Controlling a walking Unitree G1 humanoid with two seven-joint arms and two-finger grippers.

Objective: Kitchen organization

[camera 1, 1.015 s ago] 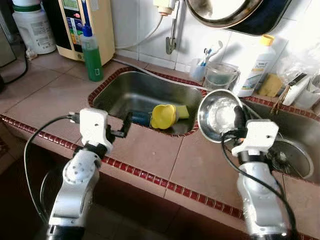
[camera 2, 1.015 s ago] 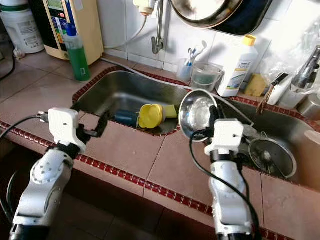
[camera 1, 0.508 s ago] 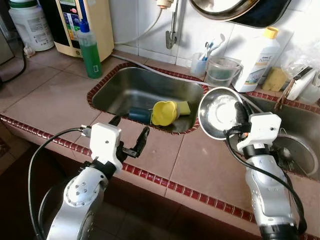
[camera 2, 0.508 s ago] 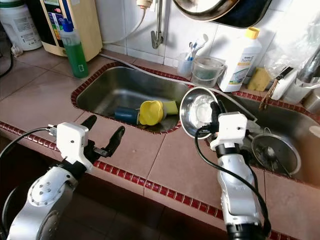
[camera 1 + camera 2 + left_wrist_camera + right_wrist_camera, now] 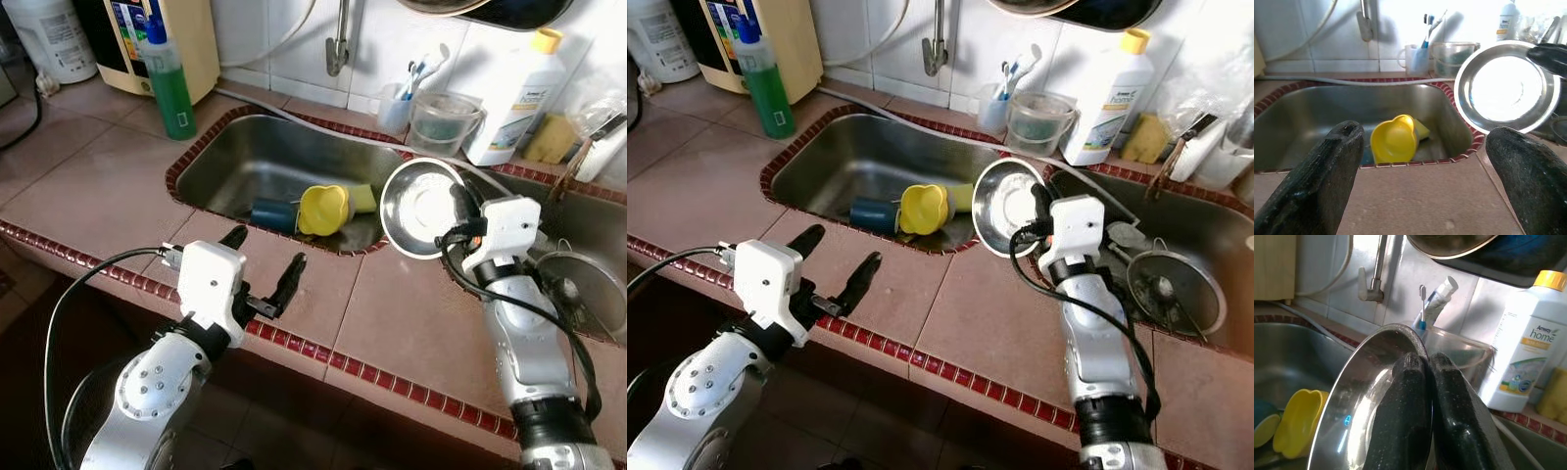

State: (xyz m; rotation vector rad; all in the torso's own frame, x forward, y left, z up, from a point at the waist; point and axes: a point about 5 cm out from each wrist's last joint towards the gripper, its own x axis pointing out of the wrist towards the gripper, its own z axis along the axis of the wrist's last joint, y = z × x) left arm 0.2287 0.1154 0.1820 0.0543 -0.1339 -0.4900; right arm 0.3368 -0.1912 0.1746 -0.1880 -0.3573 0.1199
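My right gripper (image 5: 460,208) is shut on the rim of a shiny steel bowl (image 5: 416,208), holding it tilted on edge above the tiled strip between the two sinks. In the right wrist view the fingers (image 5: 1415,396) pinch the bowl (image 5: 1352,426) rim. My left gripper (image 5: 263,264) stands open over the counter's front edge, nothing between its fingers. A yellow cup (image 5: 323,209) lies on its side in the left sink (image 5: 235,162), beside a blue cup (image 5: 268,214) and a yellow sponge (image 5: 363,199). The left wrist view looks at the yellow cup (image 5: 1395,140) and the bowl (image 5: 1506,86).
A green soap bottle (image 5: 167,76) stands left of the sink. Behind it are a tap (image 5: 339,44), a toothbrush cup (image 5: 398,108), a clear jug (image 5: 445,121) and a white detergent bottle (image 5: 509,96). The right sink (image 5: 588,264) holds a metal strainer (image 5: 586,294).
The camera has shifted. My left gripper has drawn back from the sink's edge to the counter's front and stays open. The right gripper still holds the bowl, little moved.
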